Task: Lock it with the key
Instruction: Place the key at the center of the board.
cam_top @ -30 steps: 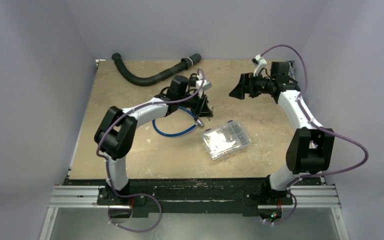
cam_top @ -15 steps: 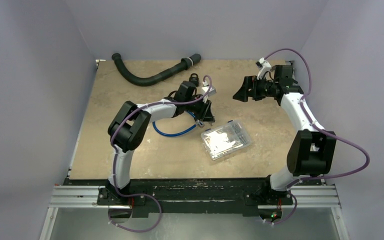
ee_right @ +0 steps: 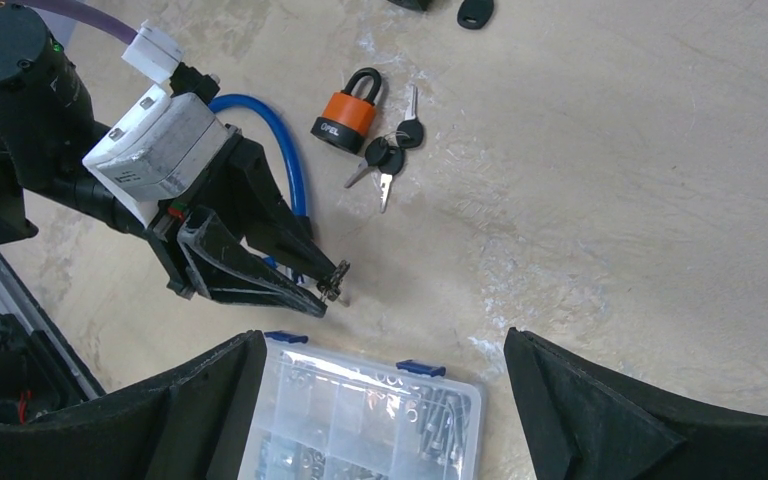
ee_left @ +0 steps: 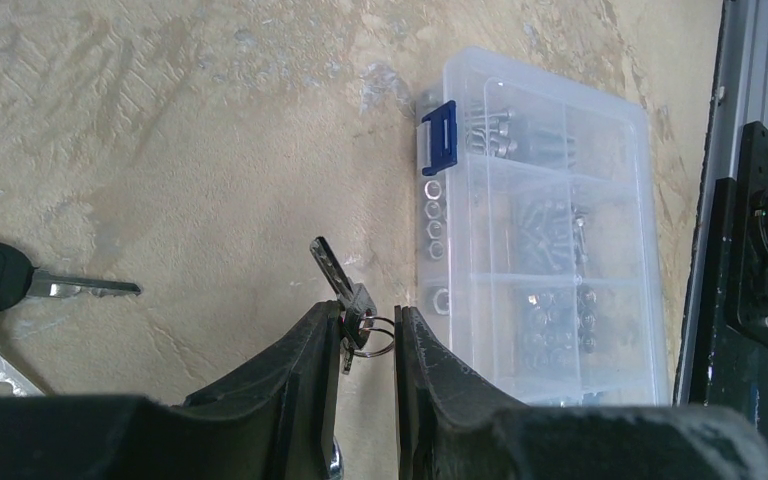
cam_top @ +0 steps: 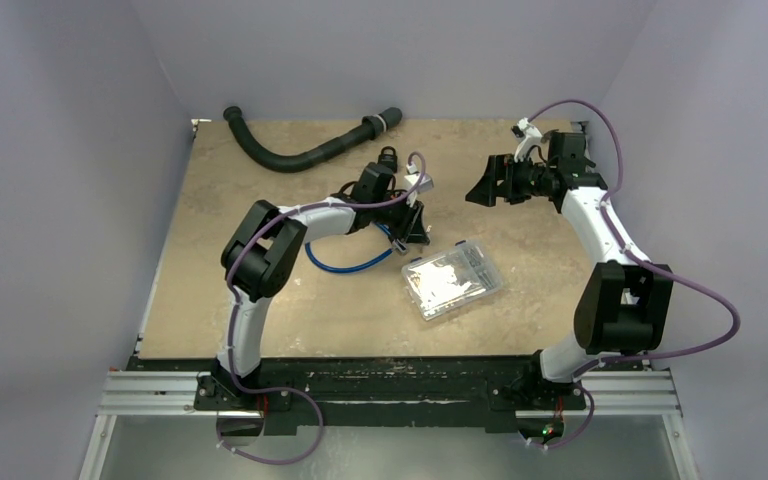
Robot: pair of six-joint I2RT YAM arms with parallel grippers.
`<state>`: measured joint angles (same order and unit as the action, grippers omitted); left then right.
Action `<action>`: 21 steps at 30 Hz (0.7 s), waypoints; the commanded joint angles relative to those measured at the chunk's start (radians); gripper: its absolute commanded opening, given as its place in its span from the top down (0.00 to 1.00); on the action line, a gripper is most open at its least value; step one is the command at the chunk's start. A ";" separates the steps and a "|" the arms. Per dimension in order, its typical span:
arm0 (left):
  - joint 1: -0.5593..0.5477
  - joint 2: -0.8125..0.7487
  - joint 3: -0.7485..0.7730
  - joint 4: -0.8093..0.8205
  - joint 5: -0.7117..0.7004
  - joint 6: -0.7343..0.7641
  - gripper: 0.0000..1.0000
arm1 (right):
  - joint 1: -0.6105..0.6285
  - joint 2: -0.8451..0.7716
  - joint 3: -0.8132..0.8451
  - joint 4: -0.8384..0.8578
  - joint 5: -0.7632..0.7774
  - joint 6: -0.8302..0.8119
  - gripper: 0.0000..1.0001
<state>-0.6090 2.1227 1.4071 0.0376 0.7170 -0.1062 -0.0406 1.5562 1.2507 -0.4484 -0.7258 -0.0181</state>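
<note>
A mottled beige, stone-look surface [cam_top: 277, 329] is seen carrying a black ribbed hose [cam_top: 300, 155] at the far edge, a clear plastic compartment box [ee_left: 540, 200] with blue latches and metal screws inside, and a glossy blue cable loop [ee_right: 292, 160]. An orange-bodied padlock [ee_right: 348, 112] with a black shackle is laid flat beside black-headed keys [ee_right: 392, 150], apart from both arms. The small silver key [ee_left: 343, 283] on its wire ring is clamped in the left end effector [ee_left: 365, 320] near the box; the right end effector [ee_right: 382, 345] is held wide apart, gripping nothing.
</note>
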 commanded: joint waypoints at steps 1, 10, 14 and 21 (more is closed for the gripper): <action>-0.004 -0.006 0.051 -0.033 0.016 0.058 0.82 | -0.007 -0.029 0.008 0.009 -0.023 -0.007 0.01; -0.005 -0.033 0.081 -0.166 0.038 0.157 0.63 | -0.005 -0.018 0.013 0.005 -0.026 -0.013 0.01; -0.005 -0.062 0.108 -0.189 0.041 0.164 0.41 | -0.006 -0.018 0.014 0.006 -0.026 -0.012 0.01; -0.004 -0.208 0.061 -0.320 0.004 0.390 0.37 | -0.005 -0.031 0.005 0.010 -0.024 -0.010 0.01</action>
<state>-0.6102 2.0686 1.4746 -0.2001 0.7216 0.0944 -0.0406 1.5562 1.2507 -0.4488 -0.7280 -0.0185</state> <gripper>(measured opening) 0.637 0.987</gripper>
